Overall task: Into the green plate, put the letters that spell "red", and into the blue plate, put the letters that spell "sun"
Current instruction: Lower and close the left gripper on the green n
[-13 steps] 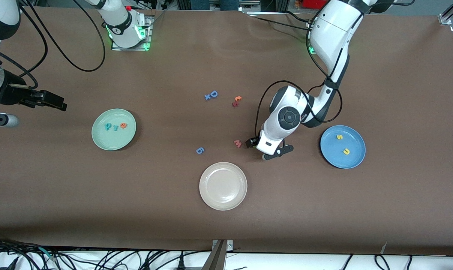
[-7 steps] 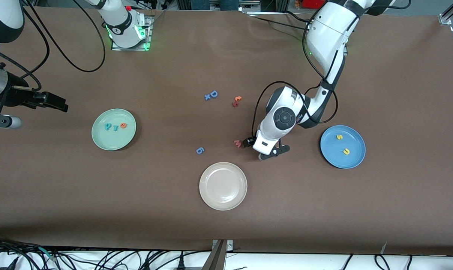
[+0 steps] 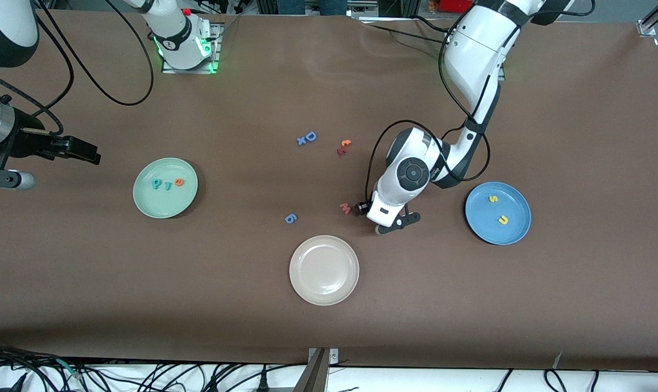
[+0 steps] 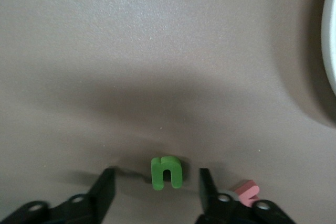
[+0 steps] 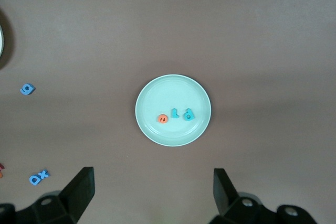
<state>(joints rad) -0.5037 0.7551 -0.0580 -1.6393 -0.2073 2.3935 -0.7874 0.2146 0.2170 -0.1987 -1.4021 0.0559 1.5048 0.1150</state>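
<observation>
My left gripper [image 3: 384, 220] is down at the table between the cream plate and the blue plate [image 3: 511, 233]. In the left wrist view its fingers [image 4: 157, 179] stand on either side of the bright green "u" [image 4: 166, 172], with a gap on each side, so it is open. The gripper hides that letter in the front view. A yellow "s" [image 3: 492, 198] and a yellow "n" [image 3: 503, 220] lie in the blue plate. The green plate [image 3: 160, 206] holds the teal "d" [image 3: 156, 184], teal "r" [image 3: 168, 185] and orange "e" [image 3: 180, 182]. My right gripper [image 3: 84, 151] waits open, high over the right arm's end of the table.
A pink "m" [image 3: 345, 207] lies right beside the left gripper. The cream plate [image 3: 299, 288] sits nearer the camera. A blue "6" [image 3: 290, 218], a blue "D" with an "x" [image 3: 308, 138] and a red and orange pair [image 3: 343, 146] lie mid-table.
The left gripper has slid a little toward the pink "m" and its fingers have drawn in around the green letter. The right arm has drifted only slightly.
</observation>
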